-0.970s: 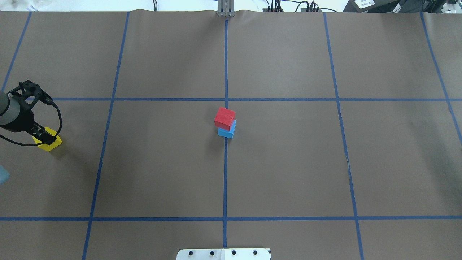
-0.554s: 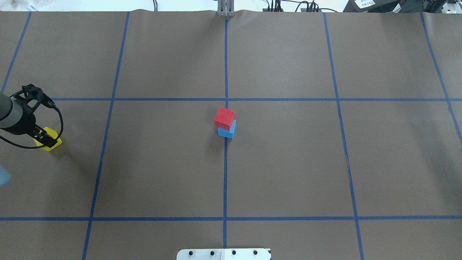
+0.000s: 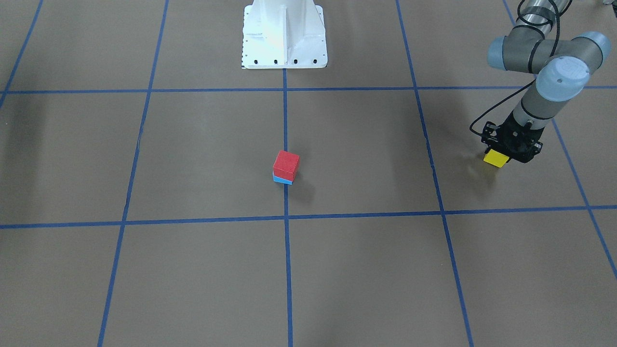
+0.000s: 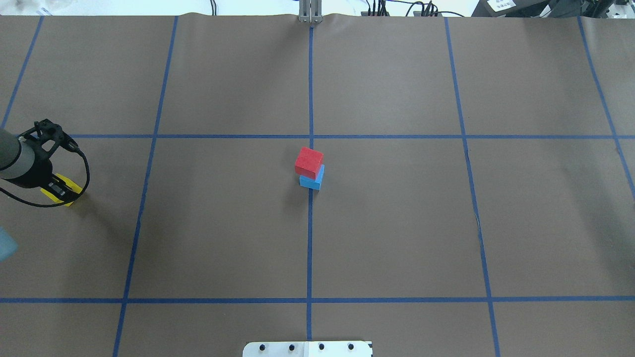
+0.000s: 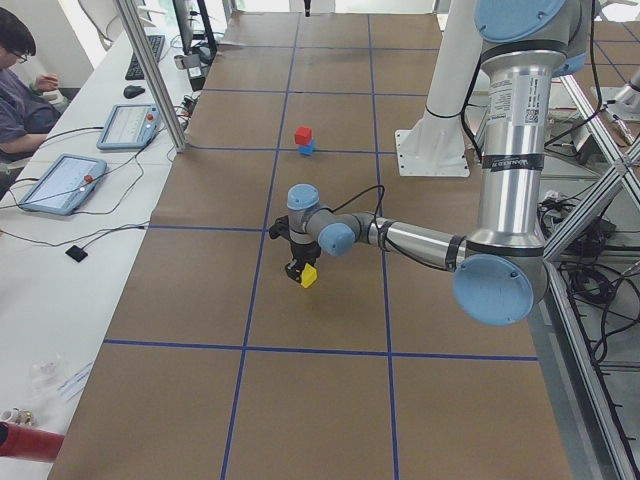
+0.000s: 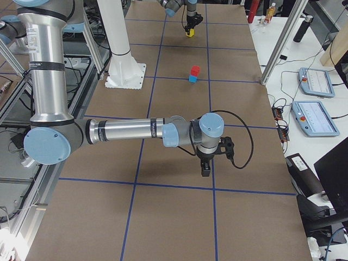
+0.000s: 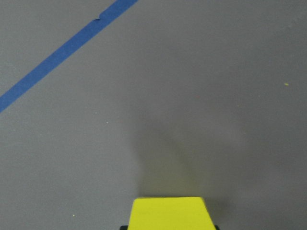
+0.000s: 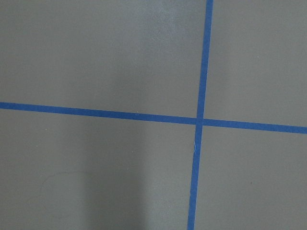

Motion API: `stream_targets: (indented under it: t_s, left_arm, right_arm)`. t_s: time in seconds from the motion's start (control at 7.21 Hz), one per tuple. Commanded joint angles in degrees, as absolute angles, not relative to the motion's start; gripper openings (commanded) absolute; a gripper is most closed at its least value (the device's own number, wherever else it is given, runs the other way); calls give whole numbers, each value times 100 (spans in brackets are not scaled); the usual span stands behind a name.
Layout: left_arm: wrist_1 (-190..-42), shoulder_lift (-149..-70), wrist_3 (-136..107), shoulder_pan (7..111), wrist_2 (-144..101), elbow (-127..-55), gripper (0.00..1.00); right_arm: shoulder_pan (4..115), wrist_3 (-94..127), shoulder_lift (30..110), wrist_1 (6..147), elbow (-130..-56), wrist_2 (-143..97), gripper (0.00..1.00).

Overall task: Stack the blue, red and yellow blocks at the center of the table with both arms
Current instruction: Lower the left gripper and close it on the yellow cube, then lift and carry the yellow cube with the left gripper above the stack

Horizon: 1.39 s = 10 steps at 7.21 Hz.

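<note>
Yellow block point(image 3: 495, 158), gripped between the fingers of the left gripper point(image 3: 501, 153), at the left side of the table point(image 4: 397, 223), well apart from the stack at the centre. The jaws are closed to the width of the block, one finger on either side. The left wrist view shows only the block's top face at the bottom edge, with a soft shadow on the paper beyond it. Whether the block's underside touches the table cannot be told.

Red block point(image 3: 286, 165), resting on the blue block point(image 3: 279, 180), set slightly askew, so that a strip of blue shows along one edge. The pair stands on the blue tape line point(image 4: 310, 248) that runs near to far through the middle of the table, just near of its crossing with a left-to-right line.

Right gripper point(image 6: 205, 168), pointing down over the right side of the table, near a crossing of tape lines. It appears only in the right side view, so how far its jaws are open cannot be told.
</note>
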State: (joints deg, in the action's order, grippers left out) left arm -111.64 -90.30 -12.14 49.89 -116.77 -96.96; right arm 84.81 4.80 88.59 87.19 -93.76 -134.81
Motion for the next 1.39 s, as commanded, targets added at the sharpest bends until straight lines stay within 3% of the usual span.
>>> stream_targets:
  t_s: [0.0,0.14,0.28,0.42,0.55,0.97,1.25]
  left_arm:
    - [-11031,-8974,-1317,5001,-11829,-9982,0]
    - [-10543,-9035,-1344,5001,-12152,-10341,0]
    - [-9337,-9183,-1336,5010,-12216,-11136,0]
    - [-7724,-9855,-1327,5010,-12217,-11780,0]
    - [-6403,-10801,-1327,5018,-12217,-11943,0]
    - [-5511,-12773,-2657,4652,-12594,-11359,0]
    - [-5616,-14126,-3652,4046,-12577,-10114,0]
  right_arm:
    - [8481,475,8859,8719,-9378,-13474,100]
    - [8481,475,8859,8719,-9378,-13491,100]
    - [8481,475,8859,8719,-9378,-13491,100]
    - [8481,466,8859,8719,-9378,-13491,100]
    - [8481,466,8851,8719,-9369,-13491,100]
    - [8517,151,8859,8727,-9326,-13465,100]
    - [8543,123,8859,8728,-9316,-13456,100]
